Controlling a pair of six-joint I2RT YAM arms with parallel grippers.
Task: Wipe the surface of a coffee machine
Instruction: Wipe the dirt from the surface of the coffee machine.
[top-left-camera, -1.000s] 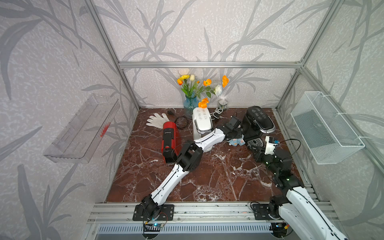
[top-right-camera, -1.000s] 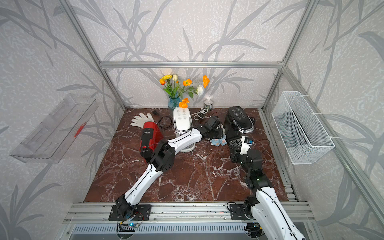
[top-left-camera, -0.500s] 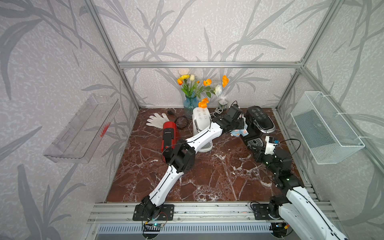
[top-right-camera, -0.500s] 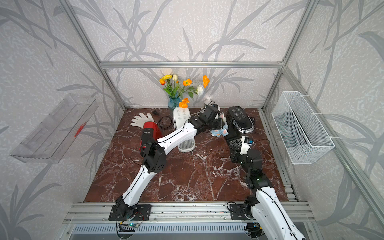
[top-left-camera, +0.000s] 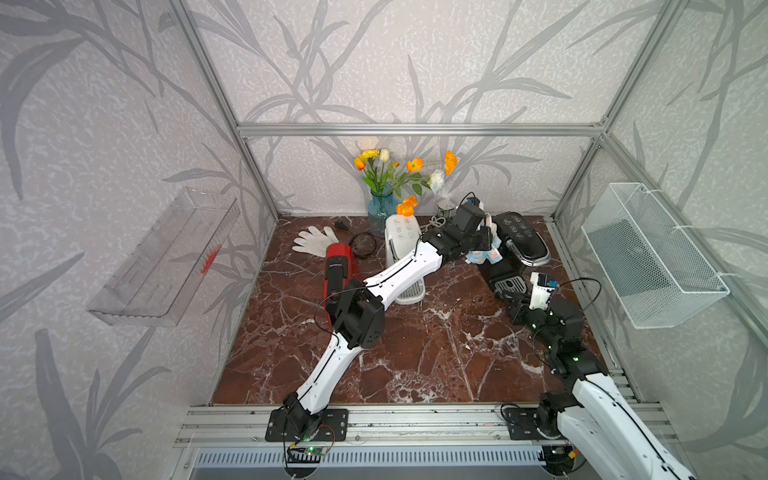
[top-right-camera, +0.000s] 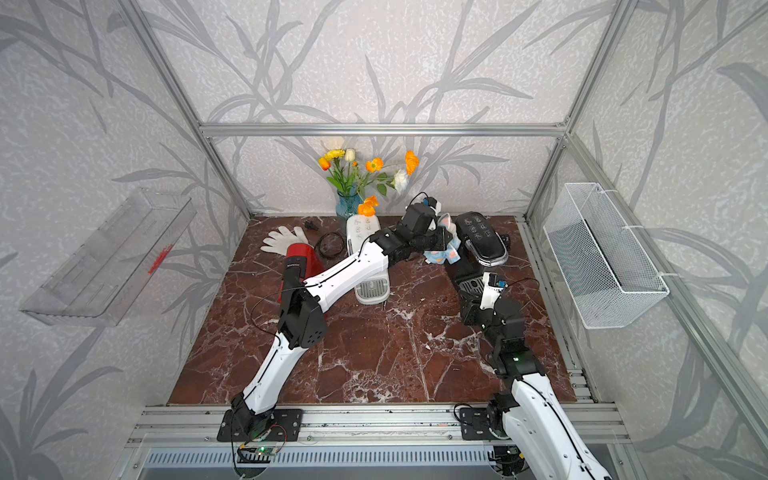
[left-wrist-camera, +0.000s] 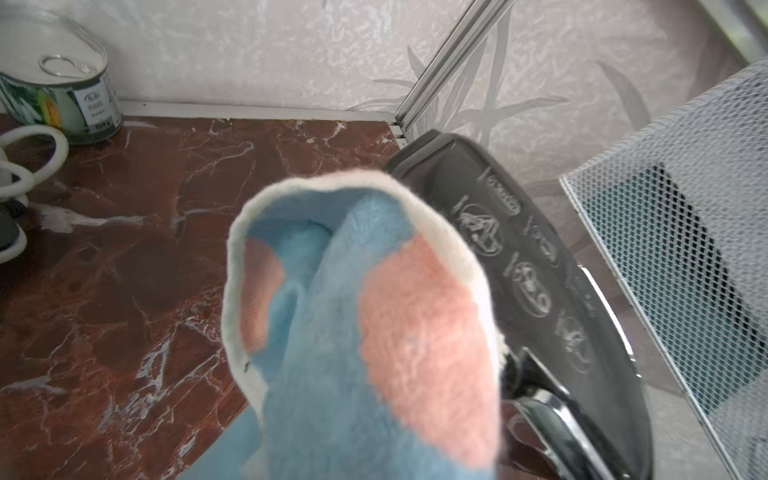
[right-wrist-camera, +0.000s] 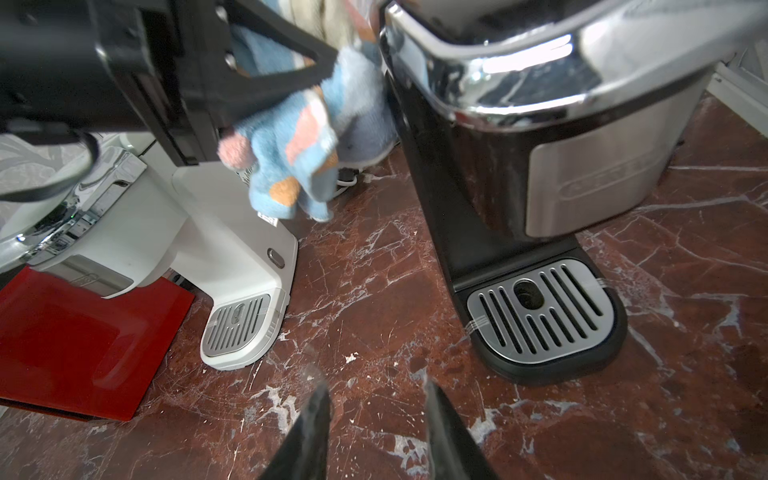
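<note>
Sadly, lettering on the black coffee machine (left-wrist-camera: 536, 266) beside the cloth (left-wrist-camera: 353, 316) is blurred.

Cloth (top-left-camera: 482, 257) hangs left of rightmost coffee machine (top-left-camera: 521, 241).

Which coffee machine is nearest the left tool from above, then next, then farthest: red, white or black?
From the left tool, shut on the cloth, in a top view:
1. Black coffee machine: just to its right, nearest.
2. White coffee machine: to its left, under the arm.
3. Red coffee machine: farthest left.
</note>
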